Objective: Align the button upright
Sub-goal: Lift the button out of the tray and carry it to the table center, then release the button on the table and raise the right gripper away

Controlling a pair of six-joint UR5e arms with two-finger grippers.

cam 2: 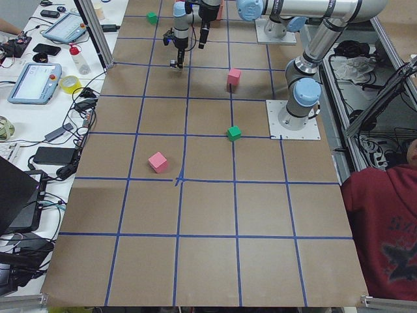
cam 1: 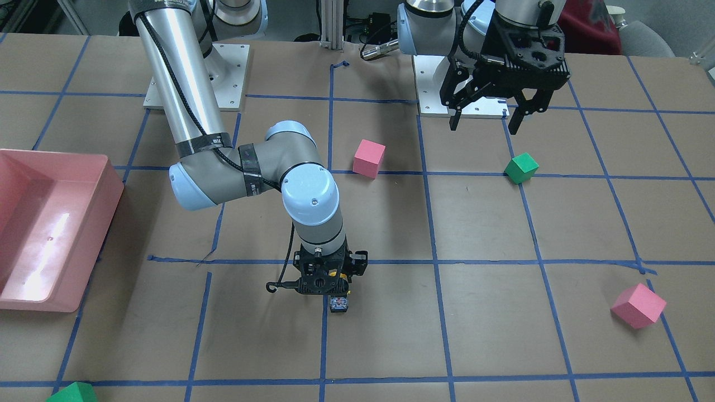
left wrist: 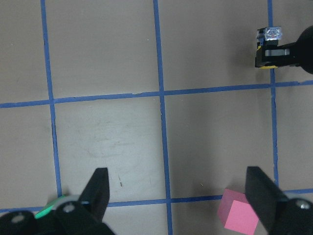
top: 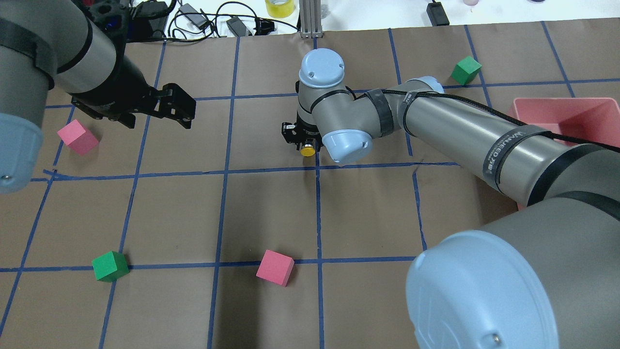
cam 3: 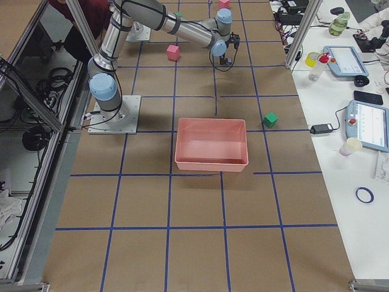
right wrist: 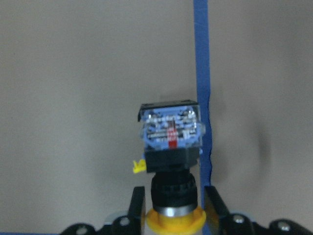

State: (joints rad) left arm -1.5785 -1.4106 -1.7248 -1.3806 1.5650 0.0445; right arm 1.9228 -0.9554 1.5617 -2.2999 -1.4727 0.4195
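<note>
The button (right wrist: 170, 131) stands upright on the brown table. Its yellow cap is on top and its grey-white base block (cam 1: 339, 304) sits down on the table. My right gripper (cam 1: 335, 295) points down over it. Its two fingers (right wrist: 138, 205) are on either side of the yellow cap and black collar, and it is opening to let go of the button. The cap also shows in the overhead view (top: 307, 150). My left gripper (cam 1: 483, 120) is open and empty, hanging above the table near the left arm's base, far from the button. It also shows in its own wrist view (left wrist: 180, 193).
A pink cube (cam 1: 368, 158) and a green cube (cam 1: 521, 167) sit behind the button. Another pink cube (cam 1: 638, 305) and another green cube (cam 1: 72, 393) lie toward the operators' edge. A pink bin (cam 1: 114, 190) stands on the robot's right side.
</note>
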